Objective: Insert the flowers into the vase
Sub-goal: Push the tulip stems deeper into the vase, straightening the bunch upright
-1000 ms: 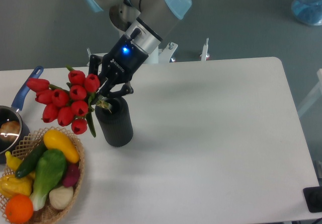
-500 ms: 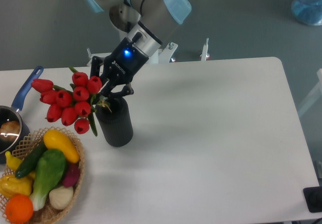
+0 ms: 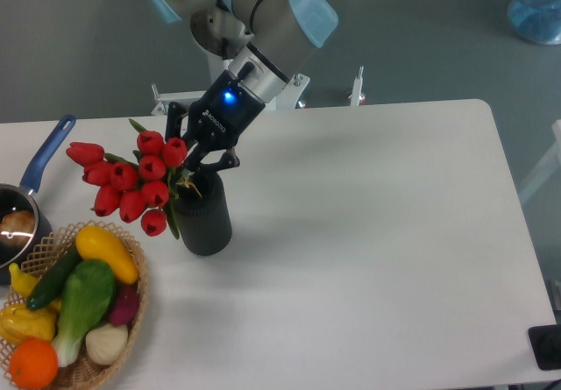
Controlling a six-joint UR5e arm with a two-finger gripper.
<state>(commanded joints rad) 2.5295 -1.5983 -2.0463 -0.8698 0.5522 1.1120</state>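
The arm (image 3: 263, 9) is built of thick grey metal tubes joined by round joints, each closed with a pale blue cap; 1 cap sits at the 3 o'clock side of the nearest joint. Below it comes a short silver wrist ring, then a black block with a small blue light glowing at its upper end and a line of white lettering too small to read. The gripper (image 3: 200, 155) is black, with 2 jointed fingers (image 3: 221, 157) made of linked bars, hinged on small pins.
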